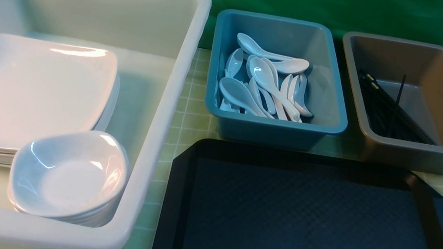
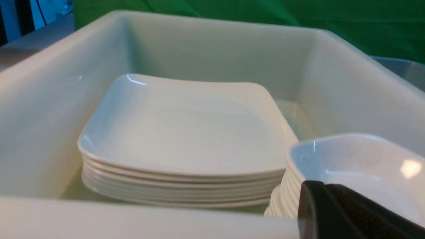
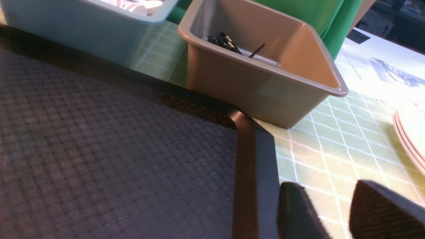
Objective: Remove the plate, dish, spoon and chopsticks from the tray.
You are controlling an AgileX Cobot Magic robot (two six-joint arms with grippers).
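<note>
Tray bare, tableware sorted into three bins

Tray (image 1: 311, 226) lies at the front of the table, its textured surface bare. At its 12 o'clock stands a blue bin (image 1: 326, 127) full of white spoons (image 1: 262, 84); at 1 o'clock a brown bin (image 1: 428, 151) holds the black chopsticks (image 1: 386, 111), one stick leaning upright. At 9 to 10 o'clock sits a big white bin (image 1: 165, 89) with a stack of plates (image 1: 24, 90) and, nearer the front, a stack of small dishes (image 1: 69, 172) just beside them. Right gripper (image 3: 335, 212) hangs over the green checked cloth (image 3: 332, 146) just off the tray's right rim, jaws parted with nothing between them. Left gripper (image 2: 345, 215) sits by the white bin's near wall, jaws closed and empty, next to the dishes.
</note>
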